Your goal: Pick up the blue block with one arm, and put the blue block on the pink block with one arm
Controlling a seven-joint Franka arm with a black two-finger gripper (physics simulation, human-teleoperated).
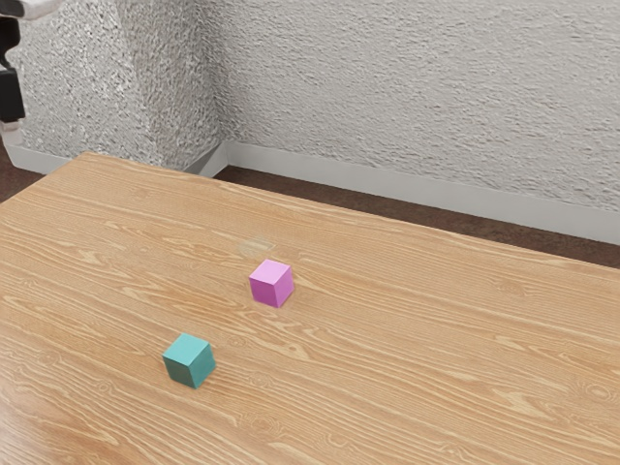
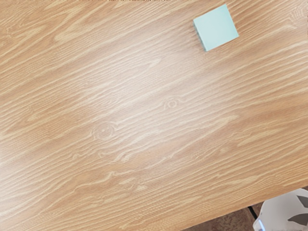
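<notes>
The blue block [image 1: 189, 359], a teal cube, rests on the wooden table [image 1: 436, 368] toward the front at the exterior view's left. The pink block [image 1: 271, 283] stands a short way behind it and slightly to the exterior view's right, apart from it. A black part of my gripper [image 1: 8, 95] shows at the exterior view's upper left edge, high above the table and far from both blocks. Looking straight down, the wrist view has the blue block [image 2: 215, 27] well off to one side of my hand, with bare wood under it.
A rough grey wall [image 1: 417, 87] with a pale baseboard runs behind the table. The table's edge and a white part of the robot's base [image 2: 284, 214] appear in a corner of the wrist view. Wide bare wood surrounds both blocks.
</notes>
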